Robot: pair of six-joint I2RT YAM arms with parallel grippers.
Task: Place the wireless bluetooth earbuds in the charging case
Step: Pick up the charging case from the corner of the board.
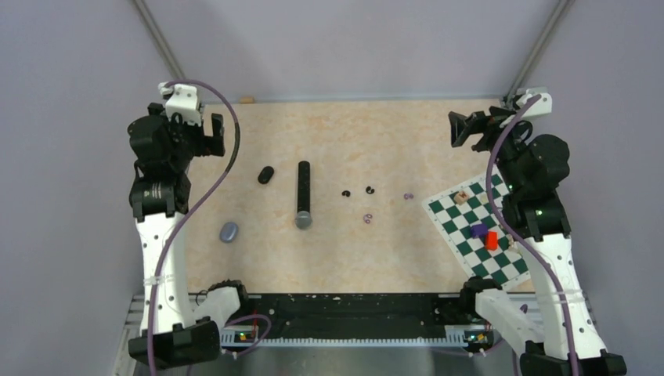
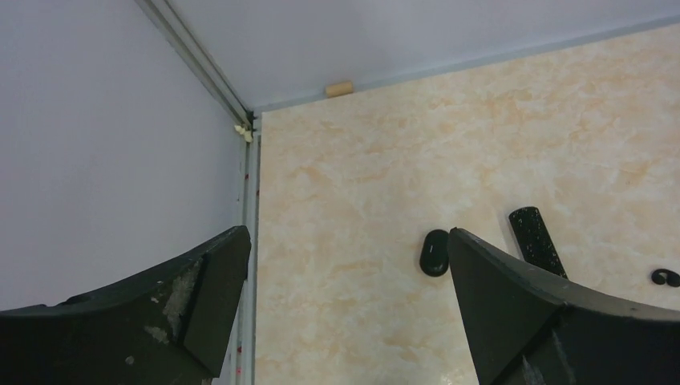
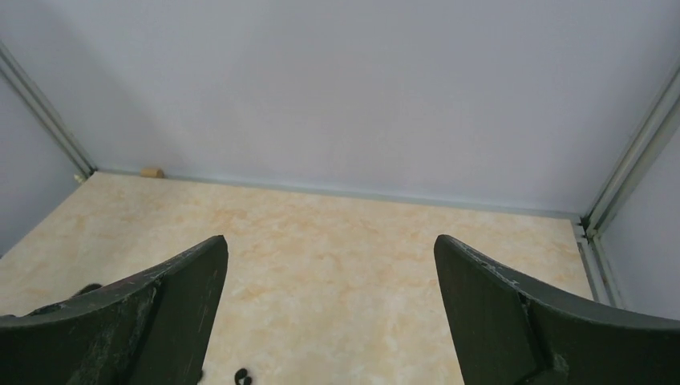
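A small black oval charging case (image 1: 265, 175) lies closed at the table's left, beside a black microphone (image 1: 303, 194). Two tiny black curled earbuds (image 1: 346, 193) (image 1: 369, 189) lie at the middle, with purple ring-like pieces (image 1: 407, 196) (image 1: 366, 218) near them. My left gripper (image 1: 213, 135) is open and empty, raised at the far left; its wrist view shows the case (image 2: 435, 252) just past its right finger, and one black earbud (image 2: 665, 277) at the edge. My right gripper (image 1: 460, 128) is open and empty, raised at the far right; an earbud (image 3: 240, 375) shows at its view's bottom.
A grey-blue oval object (image 1: 228, 232) lies at the near left. A green-and-white chessboard (image 1: 462, 247) at the right carries a purple block (image 1: 478, 230), a red block (image 1: 492, 240) and small wooden pieces. A small wooden bit (image 1: 247, 99) sits at the back wall.
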